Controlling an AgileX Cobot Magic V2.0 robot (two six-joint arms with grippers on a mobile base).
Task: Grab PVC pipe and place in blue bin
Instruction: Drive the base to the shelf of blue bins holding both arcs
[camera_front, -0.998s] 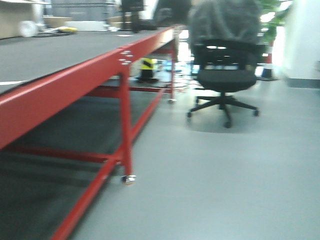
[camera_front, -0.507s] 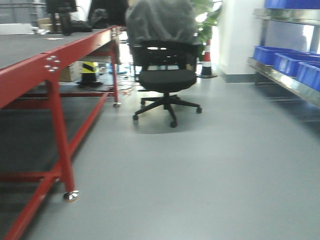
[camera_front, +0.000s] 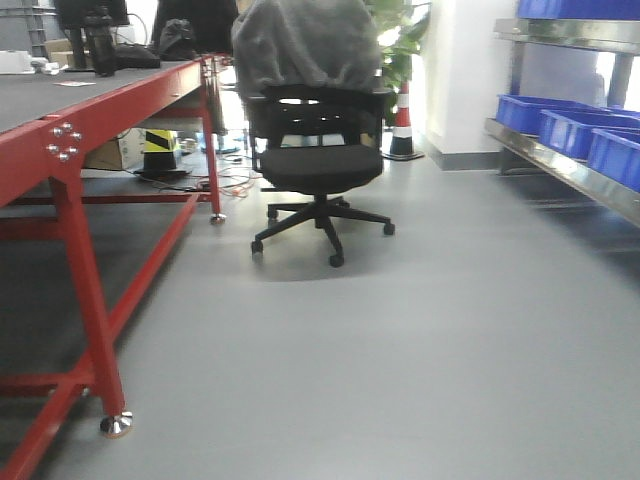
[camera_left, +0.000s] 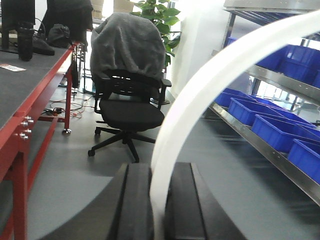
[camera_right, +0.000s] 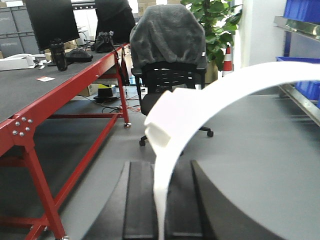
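Note:
In the left wrist view, the white curved PVC pipe (camera_left: 210, 85) rises from between the black fingers (camera_left: 135, 200) and arcs up to the right. My left gripper (camera_left: 159, 172) is shut on it. In the right wrist view my right gripper (camera_right: 162, 167) is shut on a white PVC pipe (camera_right: 225, 95) with a blocky tab (camera_right: 165, 120) at its left bend. I cannot tell whether both hold one piece. Blue bins (camera_left: 280, 130) sit on the metal shelf at the right; the blue bins (camera_front: 565, 120) also show in the front view. No gripper appears in the front view.
A long red-framed table (camera_front: 80, 130) runs along the left, its leg foot (camera_front: 115, 425) near me. A black office chair (camera_front: 315, 170) draped with a grey cover stands ahead. Behind it are a traffic cone (camera_front: 402, 125) and a plant. The steel shelf (camera_front: 570, 170) lines the right.
The front view has swung to the right: the red table slid toward the left edge, the chair moved left, and the shelf with blue bins came into view.

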